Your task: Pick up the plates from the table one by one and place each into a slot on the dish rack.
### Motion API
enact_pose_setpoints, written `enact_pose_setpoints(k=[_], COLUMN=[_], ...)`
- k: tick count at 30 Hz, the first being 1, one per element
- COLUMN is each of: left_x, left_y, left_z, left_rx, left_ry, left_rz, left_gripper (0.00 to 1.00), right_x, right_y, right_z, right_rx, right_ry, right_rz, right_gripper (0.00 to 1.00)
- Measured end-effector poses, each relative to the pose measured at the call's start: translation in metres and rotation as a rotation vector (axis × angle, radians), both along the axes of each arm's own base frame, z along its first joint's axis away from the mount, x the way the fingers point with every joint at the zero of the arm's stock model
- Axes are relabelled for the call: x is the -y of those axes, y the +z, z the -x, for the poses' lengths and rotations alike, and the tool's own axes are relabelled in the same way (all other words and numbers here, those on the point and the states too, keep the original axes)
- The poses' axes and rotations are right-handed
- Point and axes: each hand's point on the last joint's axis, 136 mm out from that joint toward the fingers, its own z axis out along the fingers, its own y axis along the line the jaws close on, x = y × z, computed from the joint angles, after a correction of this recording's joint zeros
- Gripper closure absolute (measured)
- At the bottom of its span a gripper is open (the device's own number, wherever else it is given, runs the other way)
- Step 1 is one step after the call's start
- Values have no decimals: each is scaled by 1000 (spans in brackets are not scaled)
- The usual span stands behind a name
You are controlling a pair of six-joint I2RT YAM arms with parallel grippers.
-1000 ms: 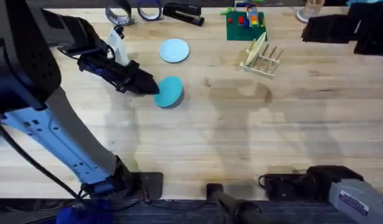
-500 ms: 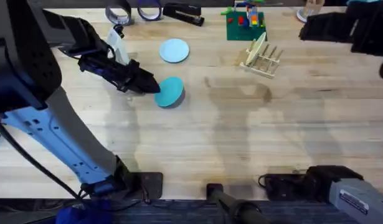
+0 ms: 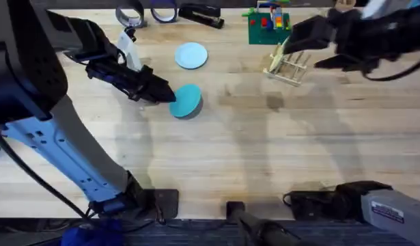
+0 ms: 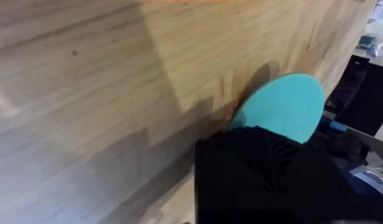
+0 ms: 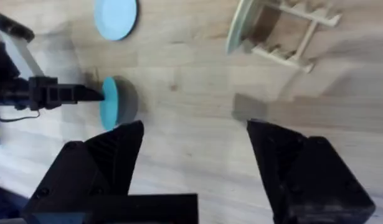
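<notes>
Left tool [image 3: 167, 96] pinches the teal plate [image 3: 186, 100] by its edge, tilted off the desk [image 3: 264, 157] at centre-left. Right tool [image 5: 194, 146], fingers spread, hangs at upper right by the dish rack [image 3: 287, 63]. The light-blue plate [image 3: 191, 55] lies flat above the teal one.

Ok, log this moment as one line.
left gripper: shut on bright teal round plastic plate, tilted off the table | right gripper: open, above table near small wooden dish rack
</notes>
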Motion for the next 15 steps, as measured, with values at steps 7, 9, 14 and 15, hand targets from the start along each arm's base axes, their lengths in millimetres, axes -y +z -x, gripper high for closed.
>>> enact_pose_setpoints(k=[7, 9, 14, 15], left_x=[0, 0, 0, 0], left_y=[0, 0, 0, 0], left_z=[0, 0, 0, 0], left_rx=[0, 0, 1, 2], left_ry=[0, 0, 0, 0], left_rz=[0, 0, 0, 0], left_gripper=[960, 960, 960, 960], right_x=[-46, -61, -97, -103], right_y=[-36, -47, -71, -74], right_z=[-1, -1, -5, -6], right_rx=[-164, -204, -261, -268], right_ry=[35, 46, 74, 79], right_rz=[-49, -57, -77, -81], right_gripper=[8, 8, 7, 7])
